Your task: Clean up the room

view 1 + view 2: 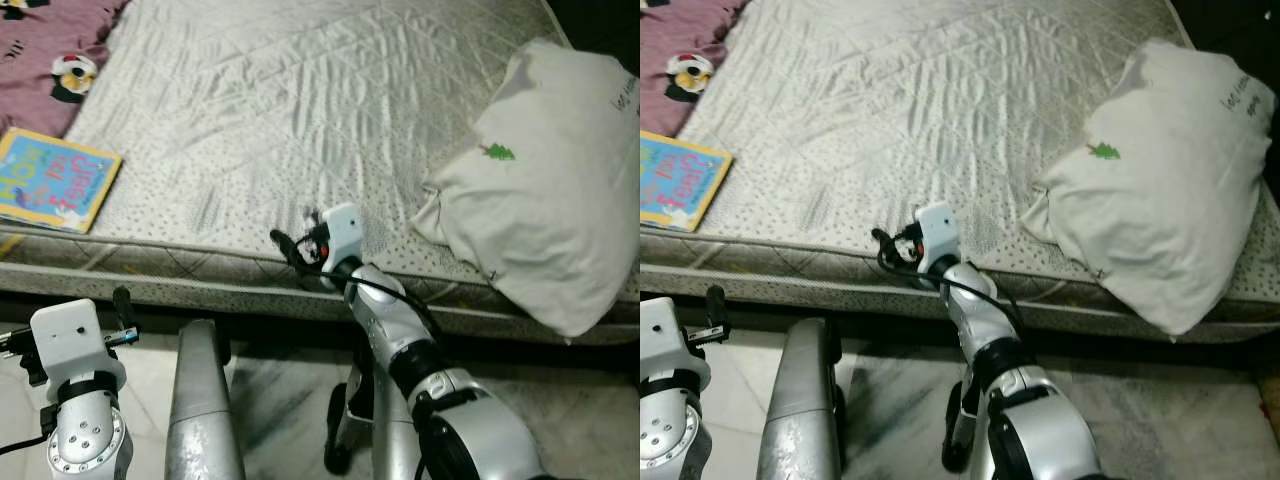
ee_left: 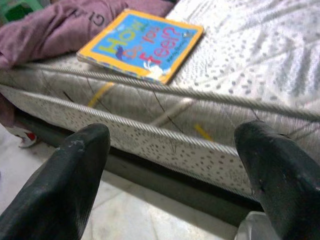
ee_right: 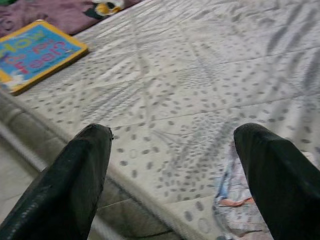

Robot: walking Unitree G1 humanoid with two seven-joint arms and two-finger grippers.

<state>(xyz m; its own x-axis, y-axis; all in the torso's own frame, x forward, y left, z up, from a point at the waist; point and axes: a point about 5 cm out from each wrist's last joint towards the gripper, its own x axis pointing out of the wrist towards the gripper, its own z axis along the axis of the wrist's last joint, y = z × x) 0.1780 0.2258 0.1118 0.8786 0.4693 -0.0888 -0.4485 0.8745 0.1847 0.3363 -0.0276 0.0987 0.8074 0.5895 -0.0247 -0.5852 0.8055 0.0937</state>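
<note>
Claws, left (image 2: 170, 165) and right (image 3: 172, 165), spread wide, empty; quilted mattress (image 1: 300, 120), flat book (image 1: 55, 180).

1. A grey quilted mattress (image 1: 940, 110) fills the upper frame.
2. A white pillow (image 1: 1160, 180) with a small green tree mark lies at the right, overhanging the mattress edge.
3. A blue and yellow book (image 1: 675, 180) lies at the left edge, below a purple blanket (image 1: 680, 60) in the upper left corner.
4. The right arm (image 1: 980, 340) reaches up from the bottom centre to the mattress edge; its fingers show to the left of the white wrist housing.
5. The left arm (image 1: 665, 400) sits at the lower left over pale floor (image 1: 1200, 420).
</note>
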